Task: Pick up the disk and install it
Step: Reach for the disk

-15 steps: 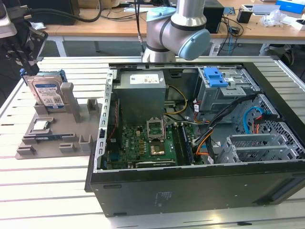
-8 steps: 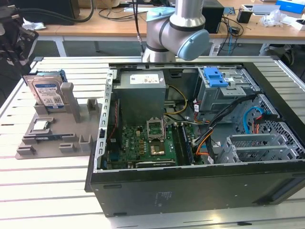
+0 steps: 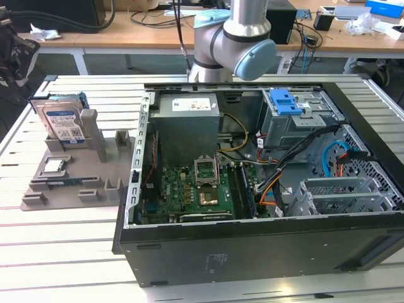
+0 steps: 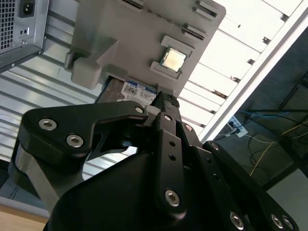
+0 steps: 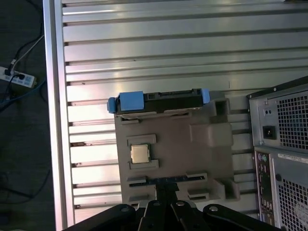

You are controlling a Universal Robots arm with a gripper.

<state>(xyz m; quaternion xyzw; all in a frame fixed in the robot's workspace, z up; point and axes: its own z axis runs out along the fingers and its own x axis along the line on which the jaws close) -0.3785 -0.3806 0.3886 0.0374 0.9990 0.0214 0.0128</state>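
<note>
The flat rectangular disk point(image 3: 63, 123) shows silvery metal, a glossy white label and smooth bright-blue plastic framing, the grey moulded fixture point(image 3: 72, 169) looks matt plastic, the slatted table point(image 3: 63, 246) shiny metal.

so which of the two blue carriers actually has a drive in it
The one standing on edge in the grey holder at the exterior view's left: a silvery labelled disk fills it. The blue bracket inside the case is bare plastic.

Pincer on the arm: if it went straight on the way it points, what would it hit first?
Likely the grey holder, close to the disk standing in it; depth is unclear.
</note>
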